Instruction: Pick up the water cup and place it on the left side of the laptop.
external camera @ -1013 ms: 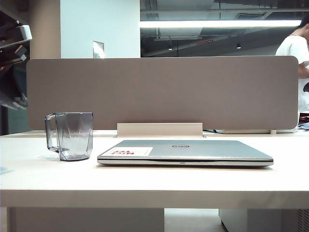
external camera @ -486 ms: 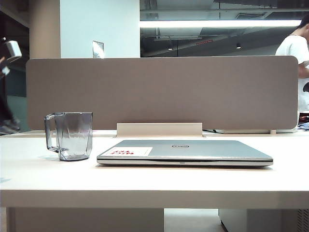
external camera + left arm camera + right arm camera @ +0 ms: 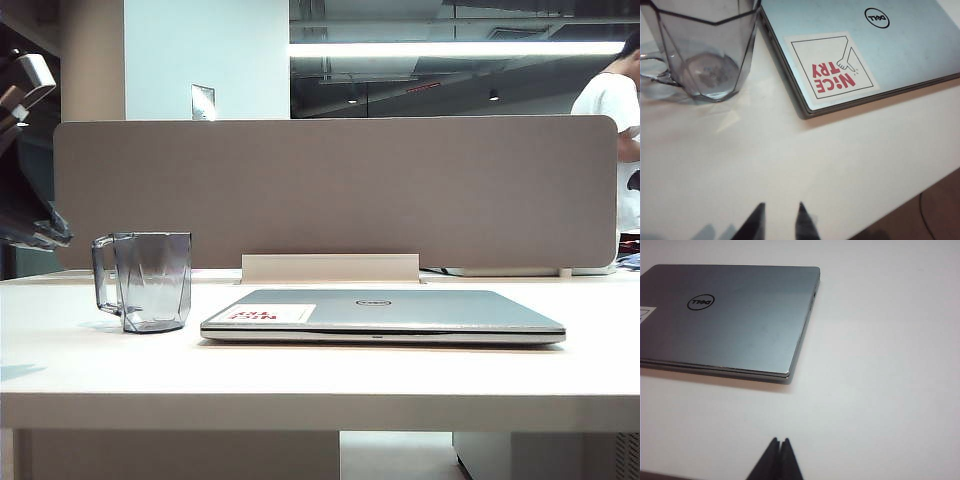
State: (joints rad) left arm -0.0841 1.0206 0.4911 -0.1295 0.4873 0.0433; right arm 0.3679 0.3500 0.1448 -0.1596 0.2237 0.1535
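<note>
Both fingers free; L arm (image 3: 30, 215) shifted

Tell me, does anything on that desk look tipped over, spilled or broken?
Nothing stands out. The water cup stands upright and empty on the table, just left of the closed laptop, apart from it. No spill shows. The left pincer hangs open above the table near the cup, holding nothing; the right pincer is shut near the laptop.

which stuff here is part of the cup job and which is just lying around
Job: water cup, standing left of the closed laptop; left hand, open, off the cup; right hand, shut, near the laptop's other end.
Lying about: desk divider panel, person in white.
</note>
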